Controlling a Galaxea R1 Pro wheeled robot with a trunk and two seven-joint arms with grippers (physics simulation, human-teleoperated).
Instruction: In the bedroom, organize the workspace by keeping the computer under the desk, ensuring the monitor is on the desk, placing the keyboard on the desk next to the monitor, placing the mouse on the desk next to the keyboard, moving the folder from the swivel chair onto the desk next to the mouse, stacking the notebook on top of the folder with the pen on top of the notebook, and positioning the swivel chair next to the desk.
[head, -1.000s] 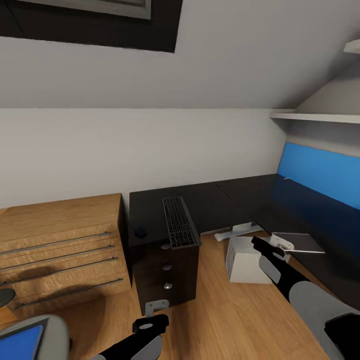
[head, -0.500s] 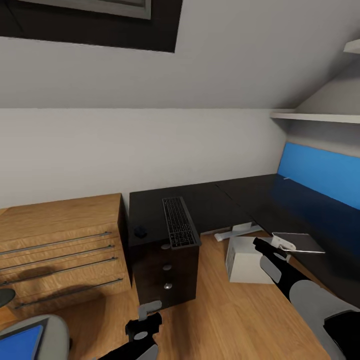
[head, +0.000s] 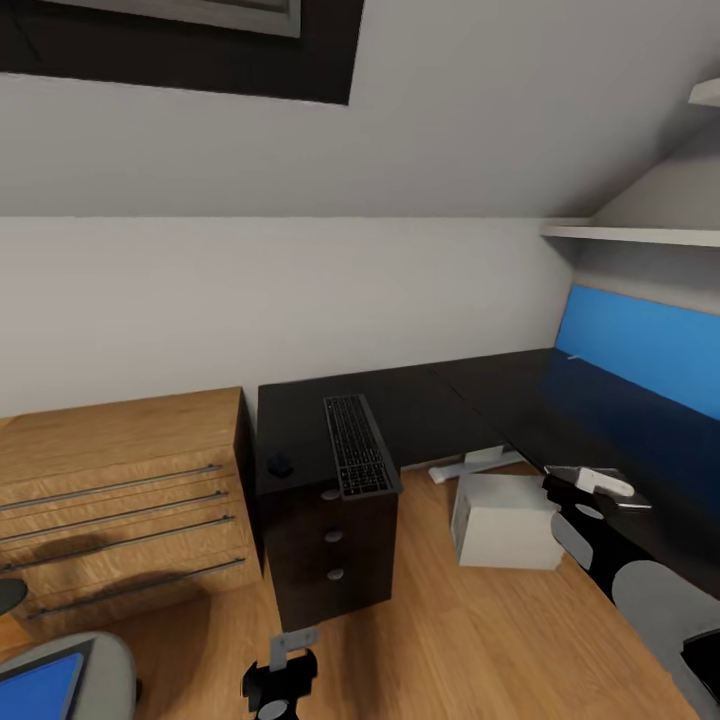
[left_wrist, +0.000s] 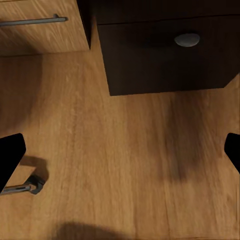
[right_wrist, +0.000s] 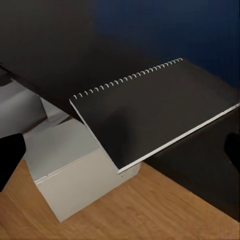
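The head view looks from standing height, forward and slightly down into an attic corner, taking in the black L-shaped desk (head: 440, 400), its drawer unit (head: 330, 545), the wooden cabinet (head: 120, 490) and the wood floor (head: 450, 630).

The left wrist view sits low and faces almost straight down at the floor (left_wrist: 125, 165), close in, with the foot of the drawer unit (left_wrist: 165, 60) and a cabinet (left_wrist: 42, 30) corner at one edge; it shares these with the head view.

The right wrist view hangs close above the desk (right_wrist: 60, 45) edge, angled down onto the notebook (right_wrist: 150, 115) and the computer (right_wrist: 75, 170) below it. The head view shows the same computer (head: 505, 520) from farther off.
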